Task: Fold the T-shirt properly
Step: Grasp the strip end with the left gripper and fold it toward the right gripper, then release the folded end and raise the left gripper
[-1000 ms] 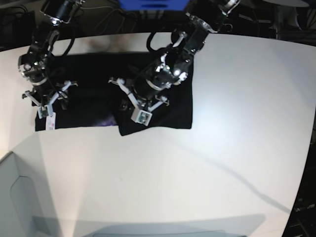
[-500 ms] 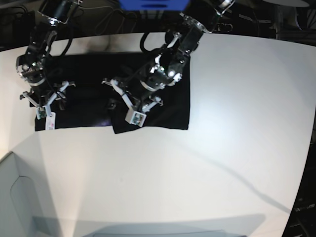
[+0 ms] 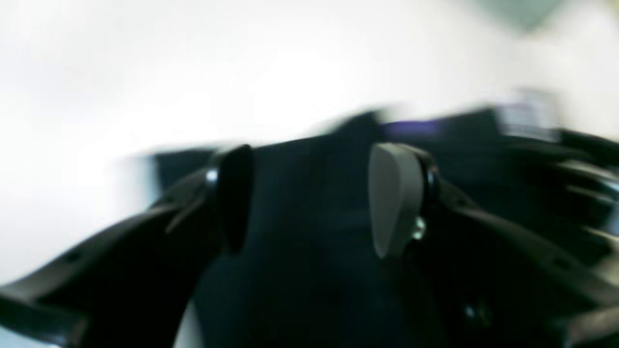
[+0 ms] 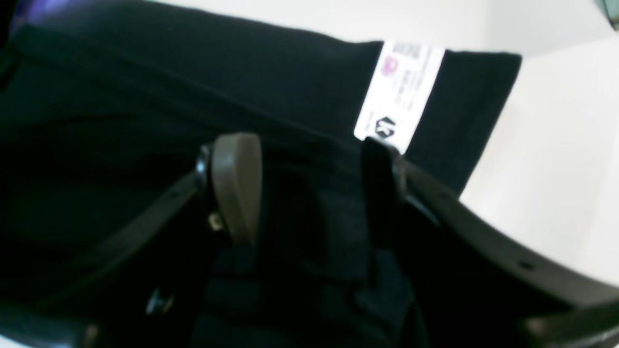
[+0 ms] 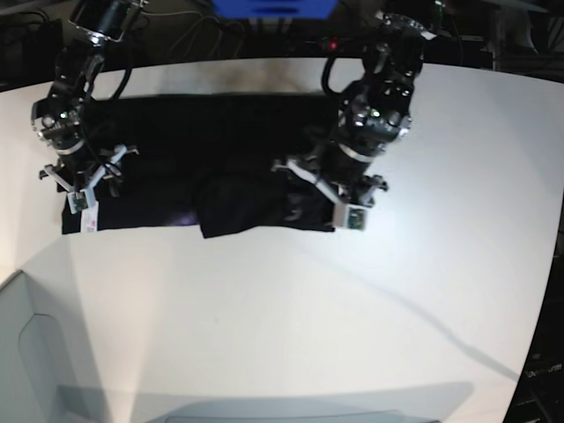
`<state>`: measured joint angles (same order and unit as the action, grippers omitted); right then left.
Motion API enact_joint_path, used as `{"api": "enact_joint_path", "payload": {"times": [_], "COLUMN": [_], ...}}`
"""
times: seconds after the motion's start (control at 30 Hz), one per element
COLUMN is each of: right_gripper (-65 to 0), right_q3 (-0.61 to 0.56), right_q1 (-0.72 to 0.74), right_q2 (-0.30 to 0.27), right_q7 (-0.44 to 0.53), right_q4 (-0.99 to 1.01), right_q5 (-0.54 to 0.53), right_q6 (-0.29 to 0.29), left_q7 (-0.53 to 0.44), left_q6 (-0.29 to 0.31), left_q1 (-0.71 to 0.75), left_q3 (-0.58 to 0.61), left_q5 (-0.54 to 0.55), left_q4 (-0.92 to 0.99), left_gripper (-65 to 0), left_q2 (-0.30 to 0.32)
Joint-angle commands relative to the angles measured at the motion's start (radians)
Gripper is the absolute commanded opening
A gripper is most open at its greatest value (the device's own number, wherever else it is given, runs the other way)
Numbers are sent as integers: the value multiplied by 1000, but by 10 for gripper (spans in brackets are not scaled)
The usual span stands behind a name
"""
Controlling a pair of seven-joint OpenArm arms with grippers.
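White desk (image 5: pixel 370 308) fills your view, with dark clutter along its far edge. Your left tool (image 5: pixel 328 196) hangs over the 3 o'clock end of the T-shirt (image 5: pixel 176 150); in its wrist view the fingers (image 3: pixel 394 198) stand apart with only black cloth behind them, nothing pinched. Your right tool (image 5: pixel 86 181) sits at the 9 o'clock end, jaws wide, straddling cloth just beside the white label (image 4: pixel 400 96) but not closed on it.

In your base view the shirt runs as a long dark band across the desk, 9 to 3 o'clock, with a bunched fold near its middle at the near edge. That long axis is what I judge the coming fold turns on, and each arm is nearest its own end.

Against a second ago, your left tool has swung from mid-shirt out toward 3 o'clock and opened; the right arm has barely shifted.
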<state>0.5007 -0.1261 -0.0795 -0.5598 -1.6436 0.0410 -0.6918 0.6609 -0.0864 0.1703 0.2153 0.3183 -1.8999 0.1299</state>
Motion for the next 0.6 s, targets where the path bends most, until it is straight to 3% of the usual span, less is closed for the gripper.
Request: {"api": "enact_joint_path", "payload": {"times": [0.0, 0.13, 0.37, 0.57], "right_gripper": [-315, -315, -316, -316], "right_q3": [-6, -44, -41, -38], "right_q1": [10, 10, 26, 24], "right_q2": [-7, -12, -9, -15], "right_q7": [24, 24, 24, 24], "right_q4": [-20, -20, -20, -22], "right_q5": [-14, -14, -13, -13], "right_q6": [-6, -6, -6, -6], "left_q7": [-14, -13, -13, -22], "left_q6": [18, 20, 20, 20], "left_q1": [-1, 24, -27, -124], "left_q3": [-12, 23, 266, 468], "left_q5": [23, 23, 23, 23], "left_q4": [-22, 20, 145, 141], "left_gripper": [-281, -281, -281, -281], "left_q2": [-16, 9, 26, 26]}}
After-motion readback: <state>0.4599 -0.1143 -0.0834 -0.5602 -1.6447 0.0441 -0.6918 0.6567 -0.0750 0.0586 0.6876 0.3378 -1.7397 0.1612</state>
